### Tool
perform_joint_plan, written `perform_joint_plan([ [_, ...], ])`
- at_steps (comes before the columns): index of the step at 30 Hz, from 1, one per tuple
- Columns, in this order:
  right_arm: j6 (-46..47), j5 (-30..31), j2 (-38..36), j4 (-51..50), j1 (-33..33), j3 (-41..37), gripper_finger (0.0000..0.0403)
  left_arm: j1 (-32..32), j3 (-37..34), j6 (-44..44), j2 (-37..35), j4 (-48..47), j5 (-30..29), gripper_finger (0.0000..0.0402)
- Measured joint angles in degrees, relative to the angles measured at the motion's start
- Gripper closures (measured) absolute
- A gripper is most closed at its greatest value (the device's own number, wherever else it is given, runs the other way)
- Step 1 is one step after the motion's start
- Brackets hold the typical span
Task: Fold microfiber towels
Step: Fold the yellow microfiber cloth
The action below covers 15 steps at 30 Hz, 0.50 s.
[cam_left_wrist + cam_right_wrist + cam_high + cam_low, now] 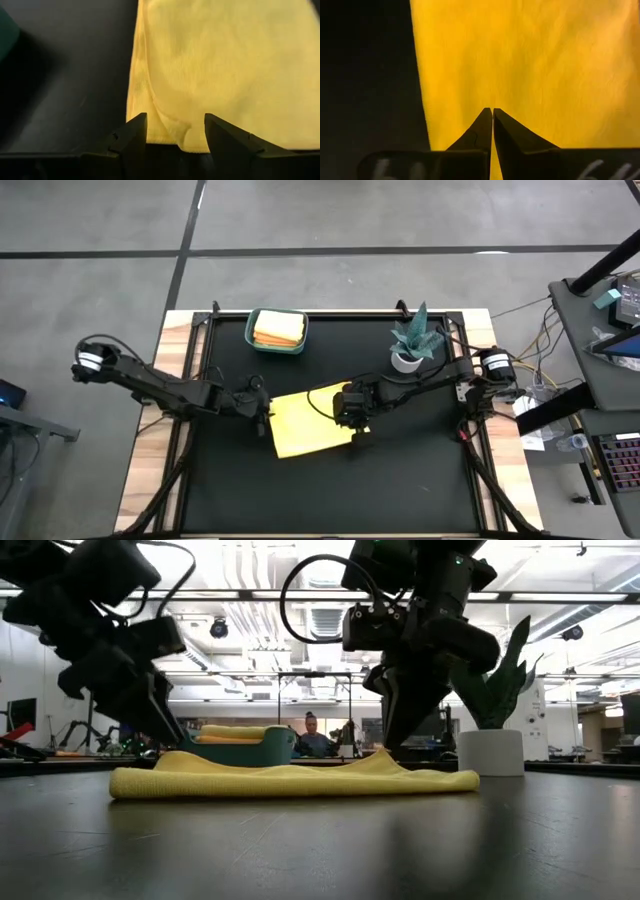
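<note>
Presently on the black rectangular surface (330, 490): one soft yellow microfiber towel (308, 423), already doubled over into a flat oblong with layered edges, lying near the middle. One teal plastic bin (276, 331), at the far edge, holding a stack of folded cloths (278, 327), yellow and orange; their exact number cannot be told. One small potted green plant (414, 340) in a white pot, far right of centre. Two dark arms, one gripper each. Left gripper (262, 409): at the towel's left edge, low over the surface; its two fingers (132, 135) stand apart, straddling the towel's folded corner with the cloth lying between and ahead of them, nothing clamped. Right gripper (352, 420): on the towel's right part, pointed down onto the cloth; its fingers (481, 131) are pressed fully together, tips against the yellow fabric, and in the low view the cloth rises in a small peak beneath them; whether a pinch of fabric is caught there cannot be told. One person (311, 738) seated in the room beyond.
</note>
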Motion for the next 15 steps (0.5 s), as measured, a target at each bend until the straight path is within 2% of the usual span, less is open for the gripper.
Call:
perform_joint_plan([
  [4, 0.0, 0.0, 0.0, 2.1, -0.1, -0.9, 0.0394, 0.0, 0.5, -2.8, 2.9, 0.1, 0.3, 0.0206],
  [11, 0.4, 0.2, 0.0, 4.3, -1.6, -3.0, 0.0394, 0.0, 0.9, -2.6, 6.6, 0.9, 0.4, 0.0134],
  [15, 0.5, 0.2, 0.0, 4.6, -2.7, -3.8, 0.0394, 0.0, 0.9, -2.3, 7.7, 2.8, 0.3, 0.0130],
])
